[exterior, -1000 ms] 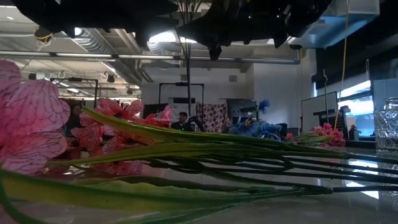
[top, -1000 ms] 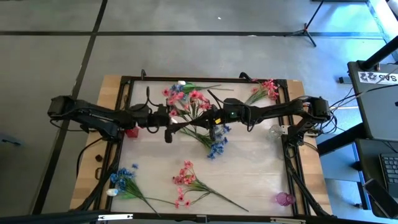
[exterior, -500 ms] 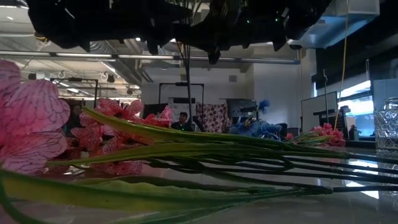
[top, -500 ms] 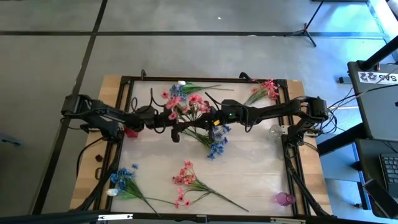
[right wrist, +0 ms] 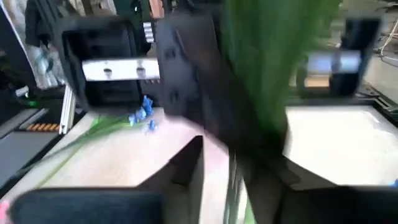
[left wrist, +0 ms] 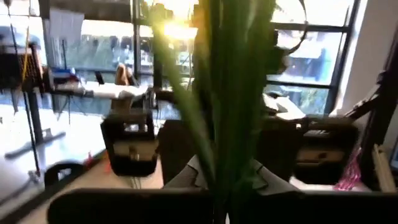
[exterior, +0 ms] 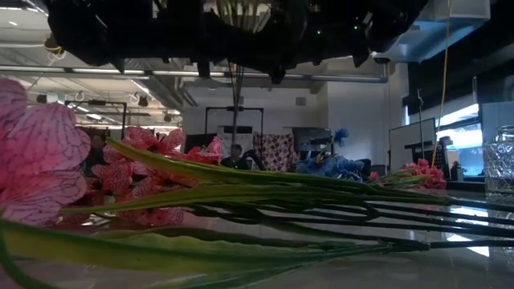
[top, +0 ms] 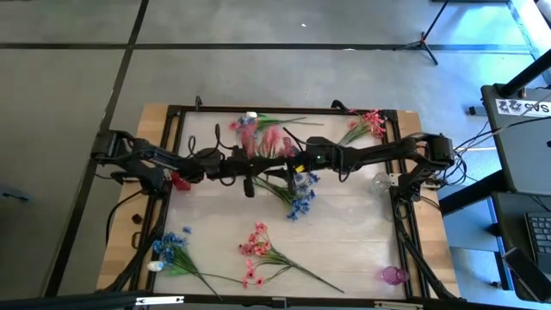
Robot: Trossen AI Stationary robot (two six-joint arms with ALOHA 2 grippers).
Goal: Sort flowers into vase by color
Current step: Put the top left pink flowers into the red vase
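While both arms reach in over the middle of the table [top: 362, 232], the left gripper [top: 249, 182] and the right gripper [top: 297, 176] sit close together at a mixed bunch of pink and blue flowers [top: 258, 138] near the far edge; green stems fill each wrist view right in front of the fingers, with the left gripper closed on them and the right one opening. A clear glass vase [top: 381, 182] stands at the right side of the table and a small pink vase [top: 393, 275] near the right front corner; neither shows any flower in it. Other sprigs lie flat on the table: a pink spray [top: 368, 123] at the far right, a blue sprig [top: 299, 205] near the middle, pink blooms [top: 256, 245] toward the front, and a blue bunch [top: 172, 245] at the front left. A small red object [top: 181, 181] sits by the left arm.
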